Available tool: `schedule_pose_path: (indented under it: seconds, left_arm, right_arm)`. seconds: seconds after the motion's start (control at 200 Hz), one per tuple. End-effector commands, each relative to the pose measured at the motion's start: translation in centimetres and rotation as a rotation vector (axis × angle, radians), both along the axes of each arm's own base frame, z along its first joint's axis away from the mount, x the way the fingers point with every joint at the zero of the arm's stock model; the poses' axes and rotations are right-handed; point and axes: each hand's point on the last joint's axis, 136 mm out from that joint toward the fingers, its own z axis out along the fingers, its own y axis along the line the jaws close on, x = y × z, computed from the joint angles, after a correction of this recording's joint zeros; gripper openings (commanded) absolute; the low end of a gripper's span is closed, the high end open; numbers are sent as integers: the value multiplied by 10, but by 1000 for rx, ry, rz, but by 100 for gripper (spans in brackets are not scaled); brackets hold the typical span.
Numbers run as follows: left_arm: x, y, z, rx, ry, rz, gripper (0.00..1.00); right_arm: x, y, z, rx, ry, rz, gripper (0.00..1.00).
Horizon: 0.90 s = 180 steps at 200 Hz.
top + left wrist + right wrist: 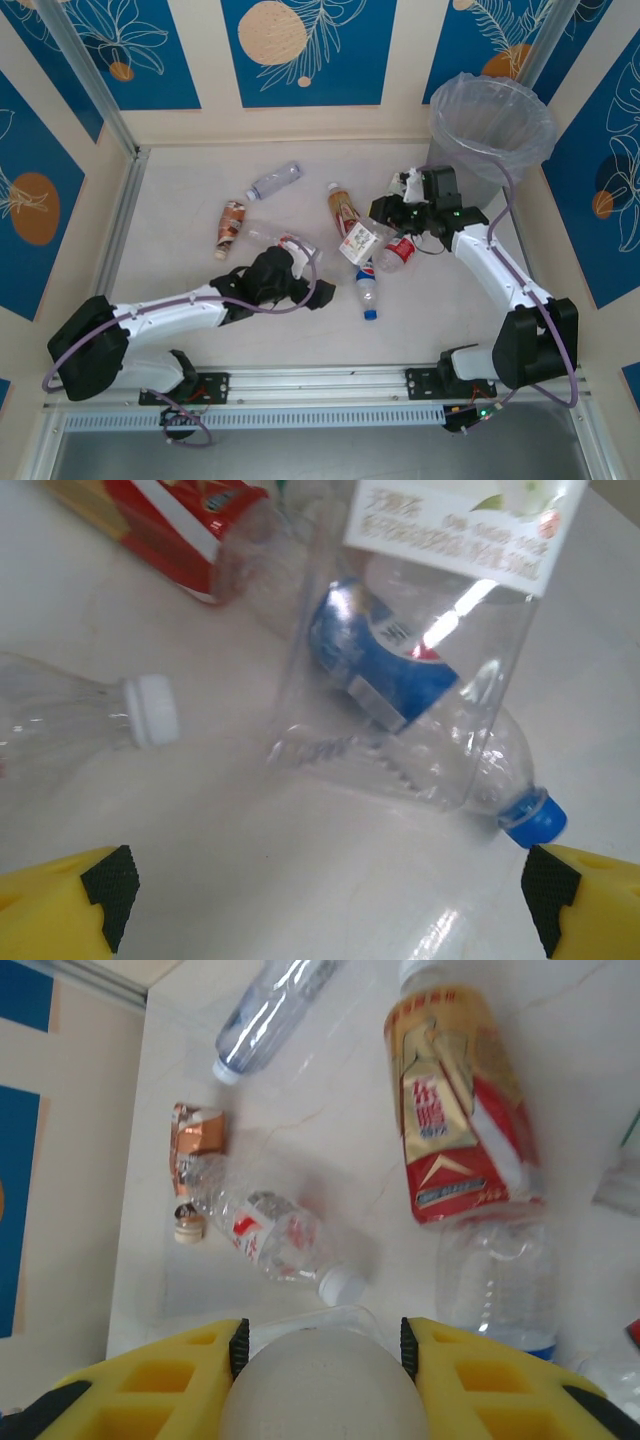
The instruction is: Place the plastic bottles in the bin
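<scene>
Holding a pale bottle (320,1392) in the right claw (323,1345) beside the bin (470,150); next, raise it over the rim, release. Left claw (330,885) gapes wide, empty.

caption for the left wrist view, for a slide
Left gripper open above the table, facing a blue-capped bottle, a white-labelled bottle and a white-capped bottle.

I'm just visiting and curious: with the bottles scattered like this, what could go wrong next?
The right claw pinches a pale bottle by its rounded end; it might slip before reaching the bin. The left claw stands open before a blue-label bottle overlapped by a white-label bottle; closing could nudge both away or catch two.
</scene>
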Motion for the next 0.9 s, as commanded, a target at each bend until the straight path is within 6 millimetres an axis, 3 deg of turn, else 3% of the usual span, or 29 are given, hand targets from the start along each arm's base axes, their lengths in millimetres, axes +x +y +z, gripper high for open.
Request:
schedule_pose_path:
  seconds: [0.0, 0.225, 0.37, 0.66, 0.895]
  left_arm:
    - [21, 29, 8, -25, -35, 207, 99]
    - [41, 92, 4, 70, -94, 544, 99]
    - [42, 132, 1, 133, -95, 755, 99]
    - [37, 147, -12, 94, -33, 878, 99]
    - [36, 144, -19, 117, -49, 822, 99]
  right_arm:
    - [9, -13, 30, -44, -107, -14, 28]
    - [23, -33, 63, -60, -215, -62, 28]
    - [35, -49, 95, -92, -319, -105, 28]
    - [59, -90, 175, -161, -570, -254, 28]
    - [66, -128, 248, -206, -809, -411, 28]
